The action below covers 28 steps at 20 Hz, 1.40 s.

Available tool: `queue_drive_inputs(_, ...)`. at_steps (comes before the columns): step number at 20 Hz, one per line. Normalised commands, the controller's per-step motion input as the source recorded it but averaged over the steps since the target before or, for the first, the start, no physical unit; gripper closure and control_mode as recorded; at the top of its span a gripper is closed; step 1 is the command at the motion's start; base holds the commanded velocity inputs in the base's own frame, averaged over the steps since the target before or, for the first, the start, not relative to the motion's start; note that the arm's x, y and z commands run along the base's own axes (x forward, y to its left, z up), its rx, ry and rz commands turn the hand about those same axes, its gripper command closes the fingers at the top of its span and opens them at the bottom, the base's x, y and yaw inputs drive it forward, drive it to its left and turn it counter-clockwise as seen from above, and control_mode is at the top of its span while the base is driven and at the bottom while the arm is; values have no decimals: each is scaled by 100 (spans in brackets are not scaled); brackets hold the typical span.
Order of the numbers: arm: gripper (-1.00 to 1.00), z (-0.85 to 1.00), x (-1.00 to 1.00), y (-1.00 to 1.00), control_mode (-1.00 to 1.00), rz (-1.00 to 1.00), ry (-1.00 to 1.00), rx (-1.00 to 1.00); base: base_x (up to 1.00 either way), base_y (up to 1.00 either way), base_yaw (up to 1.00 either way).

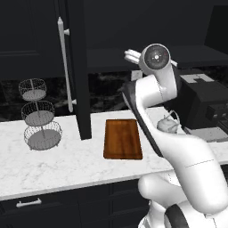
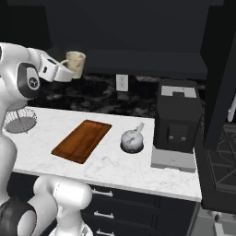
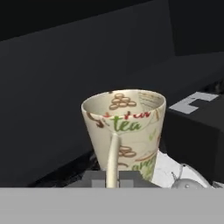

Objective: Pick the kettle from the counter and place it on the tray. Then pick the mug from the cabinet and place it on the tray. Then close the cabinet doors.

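Your gripper (image 2: 66,70) pinches the mug (image 2: 76,63) by its handle, high above the tray (image 2: 82,140). Lower it upright onto the tray's bare wood.

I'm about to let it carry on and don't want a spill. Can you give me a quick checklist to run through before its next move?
1. Grip on the mug: gripper is shut on its handle, mug upright. Ok.
2. Mug lifted above the counter: ok.
3. Tray bare, room for the mug: ok.
4. Kettle on the tray: not ok, it sits on the counter beside it.
5. Cabinet doors closed: not ok, both stand open.
6. Firmness of the hold on the handle: cannot tell.
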Motion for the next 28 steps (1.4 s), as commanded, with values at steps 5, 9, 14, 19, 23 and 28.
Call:
queue_drive_inputs(5,100,-67,-49,17,-100,-5,11,-1,0,0,0)
queue_drive_inputs(9,100,-88,-7,15,-100,-6,13,-2,0,0,0)
queue_drive_inputs(14,100,-88,0,8,-100,-3,10,0,0,0,0)
queue_drive_inputs(19,100,-82,10,17,-100,-6,9,0,0,0,0)
queue_drive_inputs(23,100,-71,39,31,-100,-12,9,0,0,0,0)
queue_drive_inputs(28,100,-61,58,25,-100,-16,4,0,0,0,0)
